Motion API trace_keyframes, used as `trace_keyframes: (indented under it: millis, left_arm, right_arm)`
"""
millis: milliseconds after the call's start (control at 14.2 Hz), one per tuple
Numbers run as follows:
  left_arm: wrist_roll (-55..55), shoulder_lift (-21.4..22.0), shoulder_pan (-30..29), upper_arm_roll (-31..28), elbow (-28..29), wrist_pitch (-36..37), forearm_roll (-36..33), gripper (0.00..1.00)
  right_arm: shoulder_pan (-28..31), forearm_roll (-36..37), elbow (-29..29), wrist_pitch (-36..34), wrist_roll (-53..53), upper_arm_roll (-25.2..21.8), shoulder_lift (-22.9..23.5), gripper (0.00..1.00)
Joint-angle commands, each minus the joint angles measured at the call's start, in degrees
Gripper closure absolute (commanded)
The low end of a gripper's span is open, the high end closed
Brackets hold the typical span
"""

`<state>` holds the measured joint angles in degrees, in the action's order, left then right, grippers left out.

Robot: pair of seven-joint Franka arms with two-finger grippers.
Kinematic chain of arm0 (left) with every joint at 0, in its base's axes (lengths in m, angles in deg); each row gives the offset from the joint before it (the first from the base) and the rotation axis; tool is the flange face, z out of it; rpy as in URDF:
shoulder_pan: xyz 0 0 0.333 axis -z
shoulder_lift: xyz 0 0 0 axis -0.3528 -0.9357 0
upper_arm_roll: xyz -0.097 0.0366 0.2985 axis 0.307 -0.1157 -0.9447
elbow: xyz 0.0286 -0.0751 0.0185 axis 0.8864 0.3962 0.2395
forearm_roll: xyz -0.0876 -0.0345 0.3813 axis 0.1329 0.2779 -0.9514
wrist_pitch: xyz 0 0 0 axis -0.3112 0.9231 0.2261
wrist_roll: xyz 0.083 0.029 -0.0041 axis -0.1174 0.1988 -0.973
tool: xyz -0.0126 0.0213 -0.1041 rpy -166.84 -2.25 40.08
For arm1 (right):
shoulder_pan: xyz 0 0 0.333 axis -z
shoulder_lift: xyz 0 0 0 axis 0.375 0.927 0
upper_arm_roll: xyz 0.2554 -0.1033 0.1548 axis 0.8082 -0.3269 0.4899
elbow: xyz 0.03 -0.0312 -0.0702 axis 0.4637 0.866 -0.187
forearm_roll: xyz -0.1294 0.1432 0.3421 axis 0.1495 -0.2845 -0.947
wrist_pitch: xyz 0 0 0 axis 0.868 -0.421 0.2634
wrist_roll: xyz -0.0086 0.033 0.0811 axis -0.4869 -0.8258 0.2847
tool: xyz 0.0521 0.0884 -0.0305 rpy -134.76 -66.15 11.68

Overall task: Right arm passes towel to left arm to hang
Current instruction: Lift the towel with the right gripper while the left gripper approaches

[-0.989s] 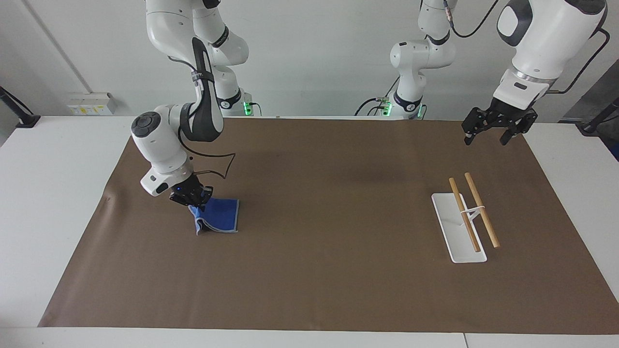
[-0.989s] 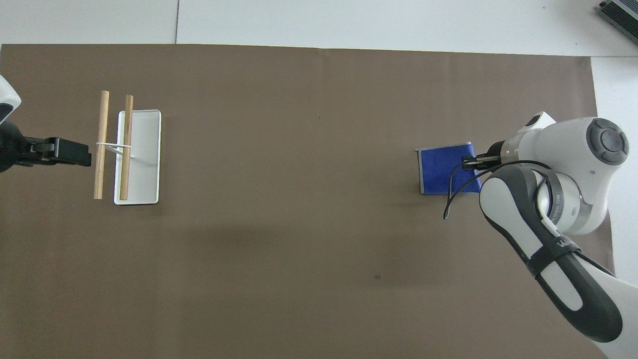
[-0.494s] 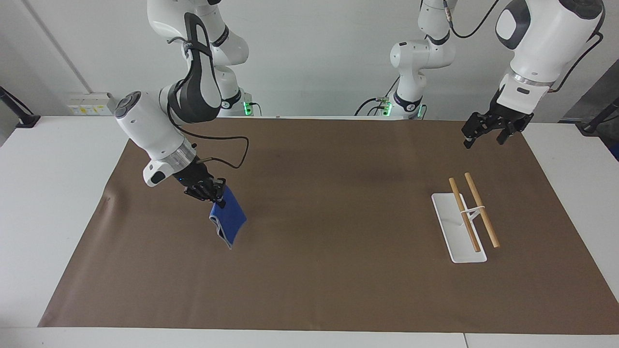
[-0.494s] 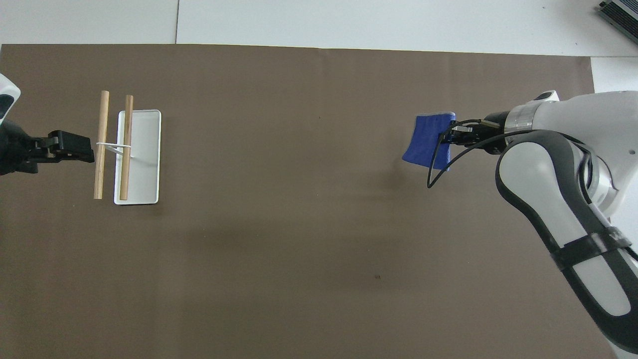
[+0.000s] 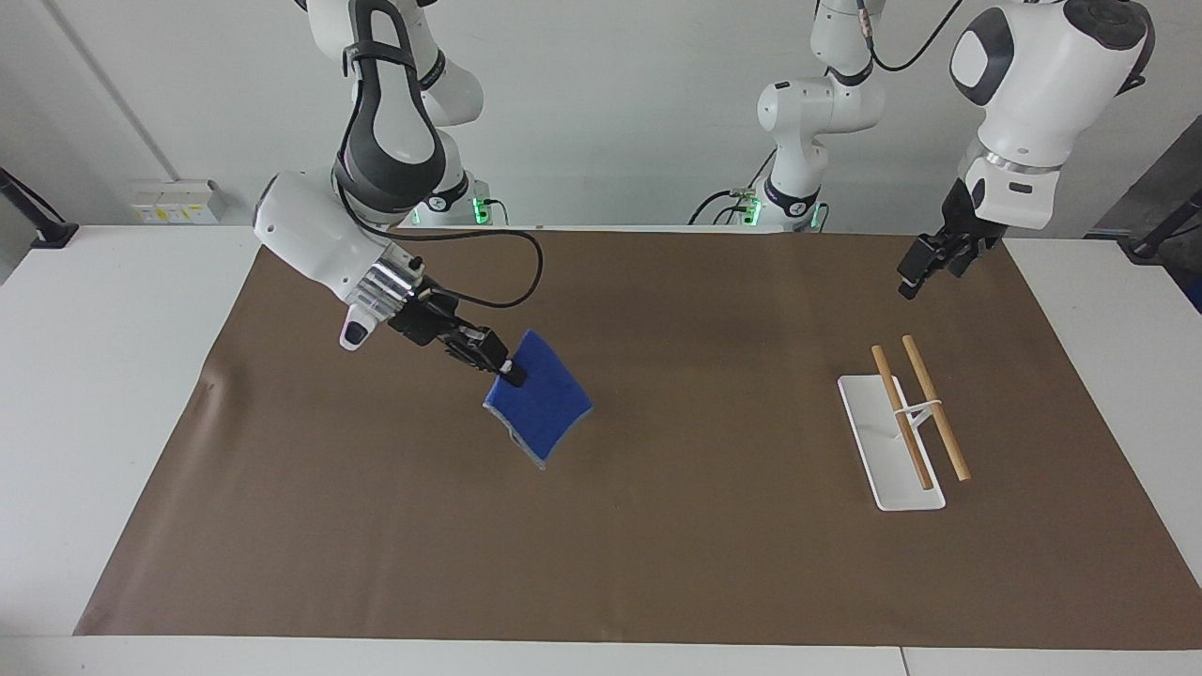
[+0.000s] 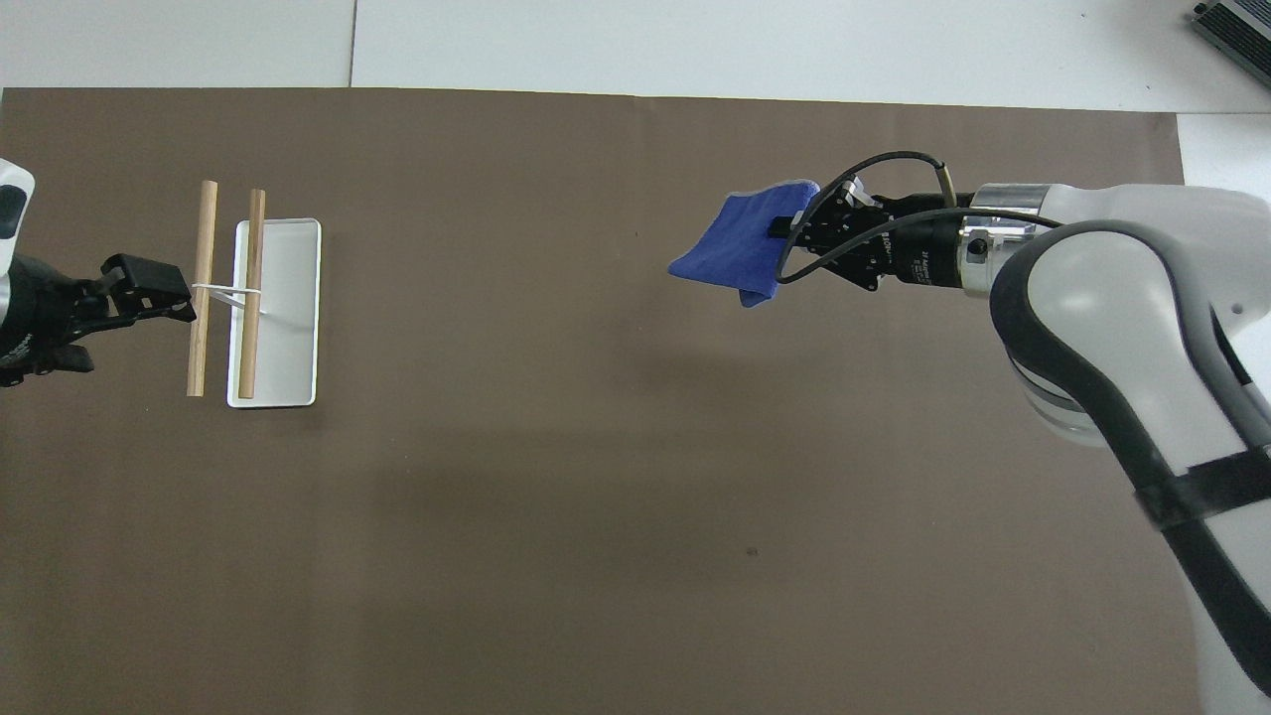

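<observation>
My right gripper (image 5: 512,374) is pinched tight on one edge of the blue towel (image 5: 542,406), holding it clear of the brown mat (image 5: 657,563). The cloth hangs slantwise from my fingertips in the air, over the mat's right-arm half, its pale grey border showing only along the lowest edge in the facing view. From overhead the same towel (image 6: 740,248) looks bunched and partly folded, and my black cable (image 6: 874,199) loops across the gripper (image 6: 784,226), so the fingertips themselves are hard to make out there. My right arm (image 5: 324,230) rises from its base, then bends down towards the towel; its upper links are cut off at the top of the facing view.

My left gripper (image 5: 925,268) hangs with its fingers spread, holding nothing, in the air over the mat's edge at the left arm's end of the table. It is turned somewhat aslant to the facing camera, but the gap between the fingers still shows. Overhead, only its tip (image 6: 149,288) and a bit of wrist enter the frame.

The towel rack (image 5: 892,451) stands on the mat near that gripper: a white base plate with two wooden rods (image 5: 925,408) on a thin white stand, whose stem I can scarcely see.
</observation>
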<state>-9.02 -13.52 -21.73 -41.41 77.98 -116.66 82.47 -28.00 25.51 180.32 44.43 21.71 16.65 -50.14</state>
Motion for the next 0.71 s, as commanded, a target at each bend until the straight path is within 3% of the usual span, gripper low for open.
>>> trace_keyframes:
  millis: [0,283,636]
  left_arm:
    - [-8.6,2.5,-0.3,0.3,4.1,-5.1,1.1,0.0]
    - [-29.3,3.9,0.5,3.6,7.7,-10.8,2.8,0.0]
    - [-45.0,3.4,0.7,6.1,8.2,-18.1,6.8,0.0]
  right_arm:
    - [-2.3,-9.1,-1.2,2.5,-5.1,0.2,0.9,1.0]
    - [-12.3,-21.7,-1.3,16.0,-10.5,0.2,0.9,1.0]
    - [-20.2,-33.1,-2.1,24.9,-10.6,0.2,1.3,1.0]
